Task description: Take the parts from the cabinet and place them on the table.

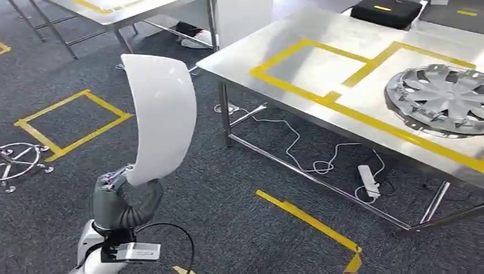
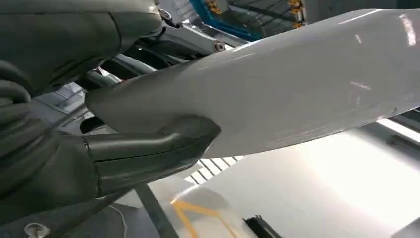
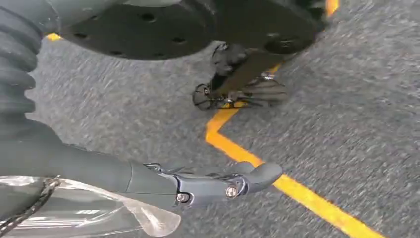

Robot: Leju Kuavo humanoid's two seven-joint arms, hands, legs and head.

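My left hand (image 1: 122, 196) grips the lower end of a white curved panel (image 1: 161, 119), which stands upright over the carpet, left of the steel table (image 1: 319, 40). In the left wrist view the thick grey thumb (image 2: 148, 151) presses against the glossy panel (image 2: 297, 84). A silver wheel cover (image 1: 440, 98) lies on the table at the right, beside yellow tape outlines. My right hand (image 3: 198, 184) hangs over the grey carpet with its fingers stretched out and nothing in them.
A second steel table (image 1: 108, 8) stands at the back left. A white power strip (image 1: 370, 180) and cables lie under the near table. A yellow tape square (image 1: 71, 123) marks the floor, a metal stand (image 1: 17, 160) sits left, and a black case (image 1: 388, 10) rests beyond the table.
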